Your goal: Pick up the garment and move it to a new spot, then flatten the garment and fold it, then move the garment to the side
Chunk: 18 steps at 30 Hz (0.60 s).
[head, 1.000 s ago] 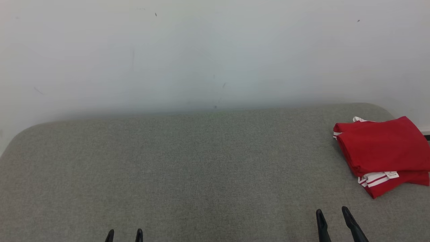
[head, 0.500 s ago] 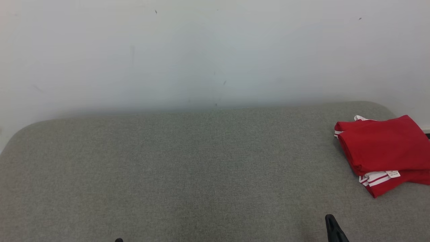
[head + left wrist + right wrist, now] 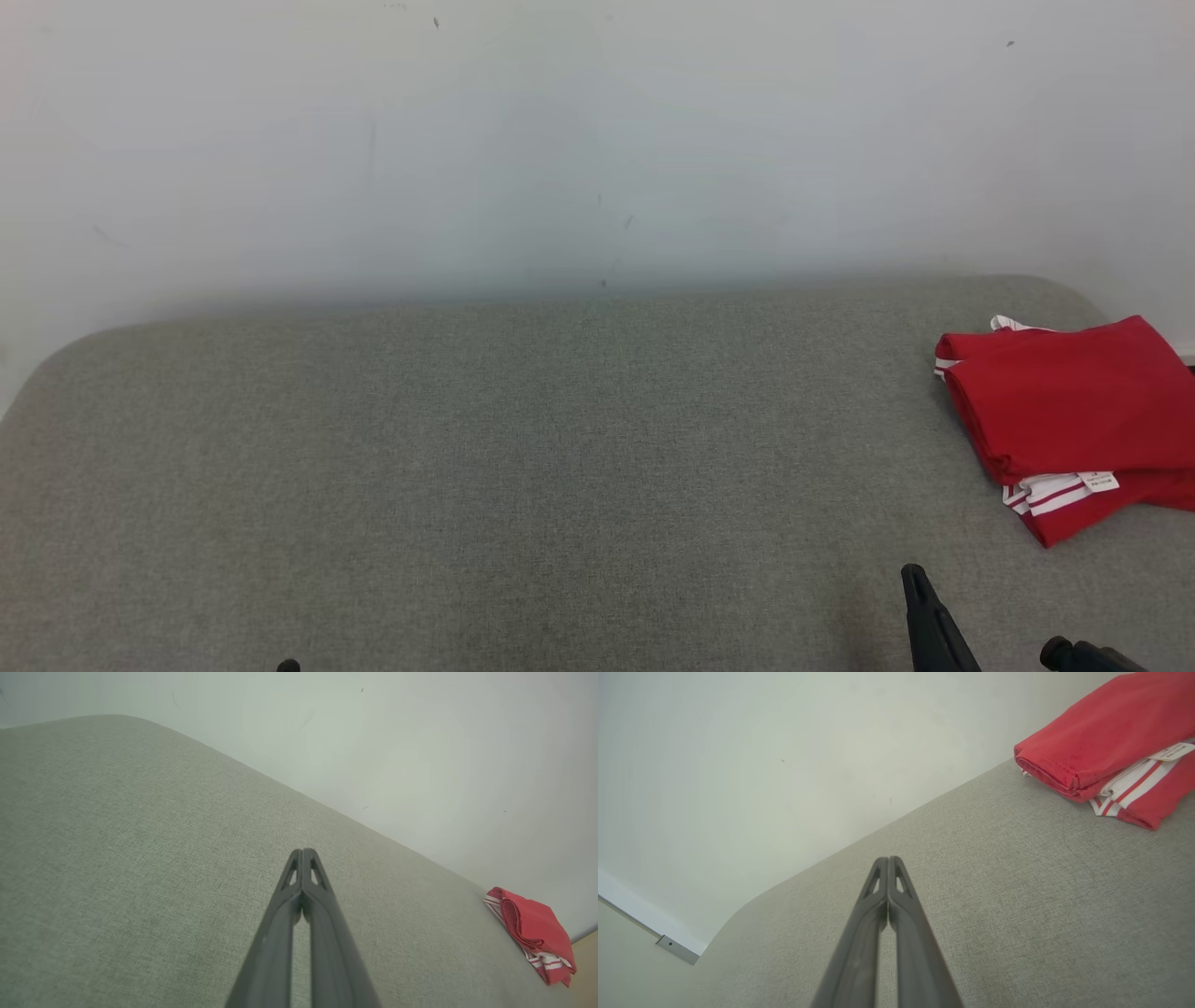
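red garment (image 3: 1064, 401) is left folded at the right edge of the worktop (image 3: 560, 448); left pincer (image 3: 303, 851) and right pincer (image 3: 888, 858), spread a second ago, have been shut on nothing, so the task is judged done.

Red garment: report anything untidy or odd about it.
The garment lies folded at the right end of the grey surface, slightly askew; its white striped trim and label poke out under the top fold. No damage visible.
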{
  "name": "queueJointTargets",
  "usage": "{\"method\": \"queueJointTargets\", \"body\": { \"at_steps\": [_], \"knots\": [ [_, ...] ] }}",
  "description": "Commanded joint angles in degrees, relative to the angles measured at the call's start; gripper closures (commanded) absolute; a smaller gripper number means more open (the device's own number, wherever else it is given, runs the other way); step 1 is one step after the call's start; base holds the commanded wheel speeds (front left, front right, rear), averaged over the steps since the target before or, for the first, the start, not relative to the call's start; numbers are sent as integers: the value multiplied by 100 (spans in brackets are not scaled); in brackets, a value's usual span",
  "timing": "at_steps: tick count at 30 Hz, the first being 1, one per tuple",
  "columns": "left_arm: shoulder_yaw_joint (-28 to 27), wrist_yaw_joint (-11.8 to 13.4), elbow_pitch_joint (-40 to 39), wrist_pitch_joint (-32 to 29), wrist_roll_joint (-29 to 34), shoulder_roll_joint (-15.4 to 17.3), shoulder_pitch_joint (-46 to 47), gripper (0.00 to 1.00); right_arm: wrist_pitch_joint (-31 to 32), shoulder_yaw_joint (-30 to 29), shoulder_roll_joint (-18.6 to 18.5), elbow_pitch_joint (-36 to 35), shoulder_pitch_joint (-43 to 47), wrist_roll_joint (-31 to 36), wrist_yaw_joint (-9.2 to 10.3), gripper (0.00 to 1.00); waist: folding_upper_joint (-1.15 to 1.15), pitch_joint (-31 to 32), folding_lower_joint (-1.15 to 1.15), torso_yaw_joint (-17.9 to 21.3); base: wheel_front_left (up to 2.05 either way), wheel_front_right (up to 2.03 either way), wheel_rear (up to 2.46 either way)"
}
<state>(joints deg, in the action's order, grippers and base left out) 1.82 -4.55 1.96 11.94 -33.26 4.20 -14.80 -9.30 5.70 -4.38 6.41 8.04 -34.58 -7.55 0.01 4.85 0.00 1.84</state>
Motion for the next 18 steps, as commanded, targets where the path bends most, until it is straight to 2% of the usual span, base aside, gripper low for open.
{"method": "queueJointTargets", "body": {
  "at_steps": [1,18],
  "knots": [
    [-48,-19,-102,-22,-244,54,137,100,46,-4,-1,-29,-176,-213,2,100,-1,-6,0,-3,0,0,0],
    [-286,-94,-134,-240,-1774,129,253,100,438,-22,21,319,-664,-1615,4,100,-1,-89,0,-34,0,0,0]
  ]
}}
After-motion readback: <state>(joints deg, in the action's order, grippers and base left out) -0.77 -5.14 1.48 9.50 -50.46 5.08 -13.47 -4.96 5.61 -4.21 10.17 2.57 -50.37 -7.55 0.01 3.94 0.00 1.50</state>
